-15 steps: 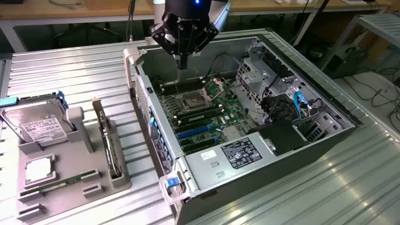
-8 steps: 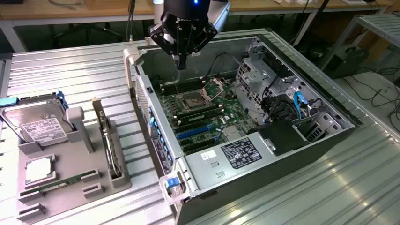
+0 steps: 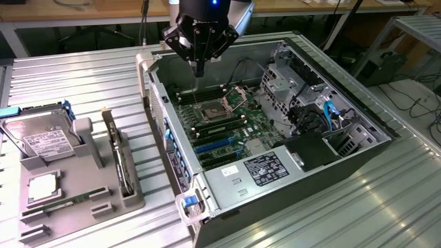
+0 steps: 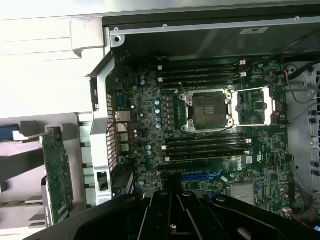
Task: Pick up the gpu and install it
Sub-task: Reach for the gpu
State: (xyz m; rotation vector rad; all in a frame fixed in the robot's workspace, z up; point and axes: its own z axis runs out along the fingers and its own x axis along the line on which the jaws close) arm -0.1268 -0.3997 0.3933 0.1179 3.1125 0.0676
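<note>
Heads up: your gripper [image 3: 198,70] is pinched shut w/ nothing in it, pointing straight down over the open PC case [image 3: 313,204], above the mobo near the bare CPU socket [image 3: 210,110]. 1 careless drop here and you prob bend pins. The gpu [image 3: 119,155] stands on edge in the grey holder [image 3: 82,201], exterior view's left of the case, well apart from the gripper.

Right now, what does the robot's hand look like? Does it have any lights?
The gripper is black all over, made of angled link bars that narrow down to two thin jaws. A small blue light glows just above it, next to a smooth silver-grey casing. I can see some white writing on it.
</note>
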